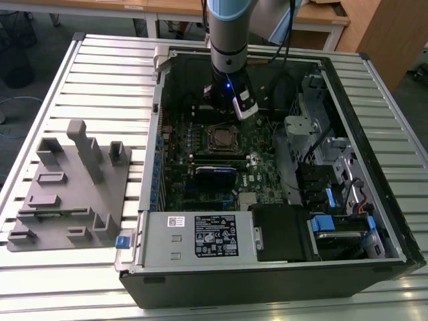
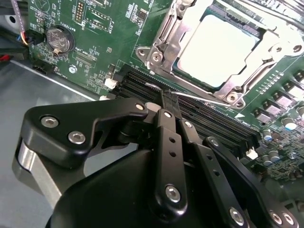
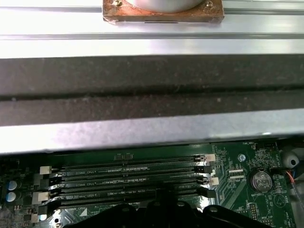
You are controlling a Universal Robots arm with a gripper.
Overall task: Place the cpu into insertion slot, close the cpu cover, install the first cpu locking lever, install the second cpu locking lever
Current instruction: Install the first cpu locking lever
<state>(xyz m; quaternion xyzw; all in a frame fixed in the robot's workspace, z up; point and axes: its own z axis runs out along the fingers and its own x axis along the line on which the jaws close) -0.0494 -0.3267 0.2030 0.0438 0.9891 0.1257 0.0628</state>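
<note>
Already done: the cpu (image 2: 216, 50) lies flat in the insertion slot (image 2: 154, 56), and the cpu cover (image 2: 268, 47) looks folded down around it, its cut-out framing the chip's pale top.
Still open: the locking levers, by my judgement. One thin wire lever (image 2: 199, 98) runs along the near edge of the slot, right at the claw's tips; whether it is hooked home I cannot tell.
Claw: the claw (image 2: 167, 97) is clenched, its two fingers pressed together, tips at that wire. The wire is not pinched between them; whether it is touched is not clear.
Exterior view: the arm (image 1: 227, 40) stands over the far part of the open computer case (image 1: 267, 267) on the slatted bench (image 1: 100, 73); a grey parts holder (image 1: 73, 187) sits well apart at the exterior view's left.
Second wrist view: it alone gives the chip, cover and wire up close, plus a coin battery (image 2: 61, 40).
First wrist view: it looks the other way, over the long memory slots (image 3: 123, 178) to the case wall (image 3: 152, 90).
</note>
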